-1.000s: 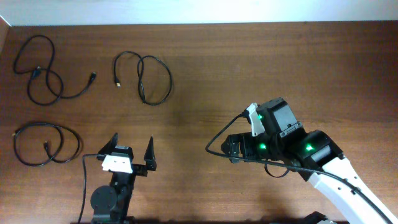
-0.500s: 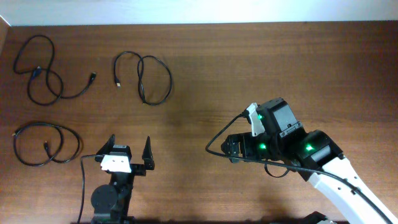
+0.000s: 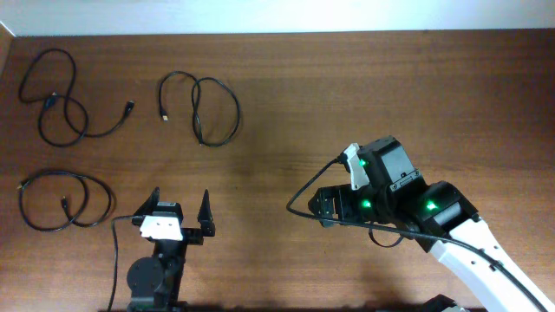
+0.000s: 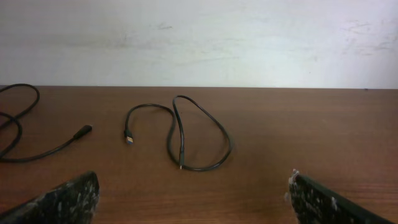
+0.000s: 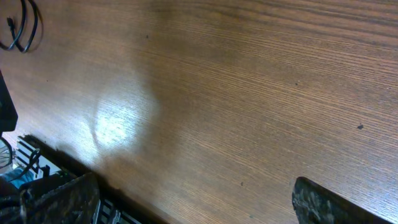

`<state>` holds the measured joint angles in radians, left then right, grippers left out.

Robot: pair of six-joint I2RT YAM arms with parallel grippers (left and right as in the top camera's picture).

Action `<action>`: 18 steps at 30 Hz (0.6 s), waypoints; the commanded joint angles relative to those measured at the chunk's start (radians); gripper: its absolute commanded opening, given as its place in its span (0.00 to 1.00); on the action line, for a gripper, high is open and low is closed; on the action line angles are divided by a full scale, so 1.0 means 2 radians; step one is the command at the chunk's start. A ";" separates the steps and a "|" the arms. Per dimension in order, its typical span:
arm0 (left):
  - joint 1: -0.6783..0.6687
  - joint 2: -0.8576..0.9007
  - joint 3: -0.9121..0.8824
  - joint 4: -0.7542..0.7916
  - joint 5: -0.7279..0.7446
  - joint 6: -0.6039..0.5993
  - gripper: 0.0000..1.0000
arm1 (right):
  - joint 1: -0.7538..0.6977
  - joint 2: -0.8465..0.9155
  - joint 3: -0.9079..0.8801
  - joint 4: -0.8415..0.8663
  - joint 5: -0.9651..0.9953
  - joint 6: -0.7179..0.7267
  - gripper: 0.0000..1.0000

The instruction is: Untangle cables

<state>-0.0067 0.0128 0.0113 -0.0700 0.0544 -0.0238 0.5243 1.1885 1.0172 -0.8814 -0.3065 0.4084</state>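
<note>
Three thin black cables lie apart from one another on the left half of the wooden table: one (image 3: 54, 100) at the far left, one (image 3: 238, 113) looped at the back middle, one (image 3: 109, 199) coiled at the near left. My left gripper (image 3: 180, 208) stands open near the front edge, right of the coiled cable and touching nothing. Its wrist view looks past the open gripper (image 4: 193, 205) to the middle cable (image 4: 229, 144) and a plug end (image 4: 81, 132) of the far-left one. My right gripper (image 3: 328, 206) hovers open over bare wood, its fingers wide in its own view (image 5: 196, 202).
The table (image 3: 347, 87) ends at a white wall along the back. A thicker black wire (image 3: 299, 195) loops off the right arm. In the right wrist view a bit of one cable (image 5: 36, 25) shows at the top left, and the left arm's base (image 5: 25, 174) at the lower left.
The left gripper turned slightly and settled level a second ago, and has been still since. The right arm and the cables have not moved.
</note>
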 commanded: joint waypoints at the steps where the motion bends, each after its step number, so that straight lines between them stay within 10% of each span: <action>1: -0.003 -0.004 -0.001 -0.003 -0.005 -0.005 0.99 | -0.001 -0.001 0.004 0.001 0.003 -0.003 0.99; 18: -0.003 -0.004 -0.001 -0.003 -0.005 -0.005 0.99 | -0.128 -0.001 0.004 -0.028 0.053 -0.046 0.98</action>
<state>-0.0067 0.0128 0.0113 -0.0704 0.0517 -0.0238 0.3416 1.1885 1.0172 -0.9203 -0.2157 0.3687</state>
